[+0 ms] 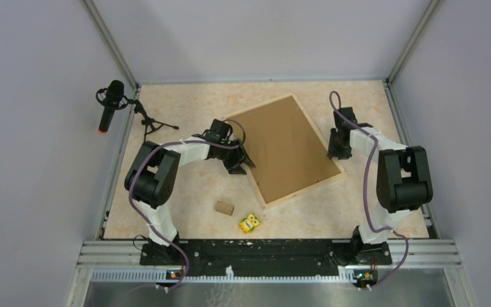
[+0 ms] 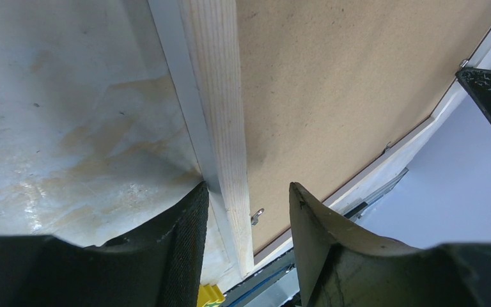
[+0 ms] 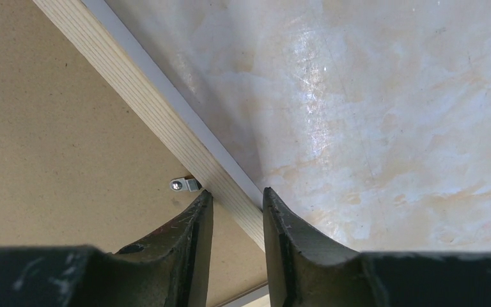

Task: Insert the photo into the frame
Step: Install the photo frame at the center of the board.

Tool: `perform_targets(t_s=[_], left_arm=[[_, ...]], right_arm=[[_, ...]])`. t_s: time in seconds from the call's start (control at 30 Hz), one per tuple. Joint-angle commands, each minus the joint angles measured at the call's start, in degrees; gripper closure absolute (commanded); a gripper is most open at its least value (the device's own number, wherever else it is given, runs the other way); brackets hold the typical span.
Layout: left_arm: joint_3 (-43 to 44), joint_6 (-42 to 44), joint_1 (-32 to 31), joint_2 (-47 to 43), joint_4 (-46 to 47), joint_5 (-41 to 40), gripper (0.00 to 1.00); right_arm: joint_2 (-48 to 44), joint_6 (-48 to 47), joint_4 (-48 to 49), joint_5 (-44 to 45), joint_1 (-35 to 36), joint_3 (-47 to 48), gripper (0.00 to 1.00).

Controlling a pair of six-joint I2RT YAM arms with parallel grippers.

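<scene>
At the near left rail of the large rectangular frame (image 1: 304,188) of thin pale wood strips, the left gripper (image 2: 248,187) hangs with its two black fingers spread. One finger (image 2: 188,224) sits close against the white outer lip of the rail. The other finger (image 2: 310,220) stands clear of the rail, above the plain brown backing board (image 2: 345,96), so nothing is pinched on this side.

Across the frame, the right gripper (image 3: 236,192) straddles the opposite long rail. Its fingers (image 3: 195,230) are closing on both sides of the wood, not yet pinching the strip between them. A small silver metal turn clip (image 3: 185,185) sits on the board just beside the inner finger. A like clip (image 2: 256,215) shows by the left gripper's rail.

From above, the frame lies flat and back-side up on the beige marble-patterned tabletop (image 1: 358,102). It is turned at an angle, with one corner pointing toward the arm bases, and the brown board fills its whole opening. Each black-and-white arm reaches in from its own side, so the left gripper (image 1: 240,163) and the right gripper (image 1: 335,150) meet the two long edges.

Near the frame's closest corner, apart from it, rest a small tan wooden block (image 1: 224,208) and a little yellow owl-like toy (image 1: 250,223). A black microphone (image 1: 110,105) on a small tripod stands at the table's far left edge.
</scene>
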Motion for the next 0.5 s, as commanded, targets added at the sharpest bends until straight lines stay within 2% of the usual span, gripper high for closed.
perform_targets(t_s=[0.0, 0.13, 0.27, 0.33, 0.47], left_arm=[[0.2, -0.8, -0.3, -1.2, 4.4, 2.2, 0.46], [0.3, -0.5, -0.3, -1.1, 4.4, 2.1, 0.47], [0.4, -0.2, -0.2, -0.8, 5.1, 2.5, 0.47], [0.7, 0.2, -0.2, -0.5, 5.2, 2.5, 0.47], [1.5, 1.4, -0.2, 0.6, 5.9, 3.7, 0.46]], right_arm=[[0.6, 0.0, 0.0, -2.1, 1.2, 0.1, 0.70], [-1.9, 0.9, 1.3, -3.4, 1.2, -1.8, 0.73], [-3.7, 1.8, 2.2, -3.1, 1.2, -4.4, 0.94], [-4.6, 2.6, 3.0, -1.9, 1.2, -6.2, 1.00], [-7.2, 5.3, 3.9, -0.1, 1.2, -10.2, 1.00]])
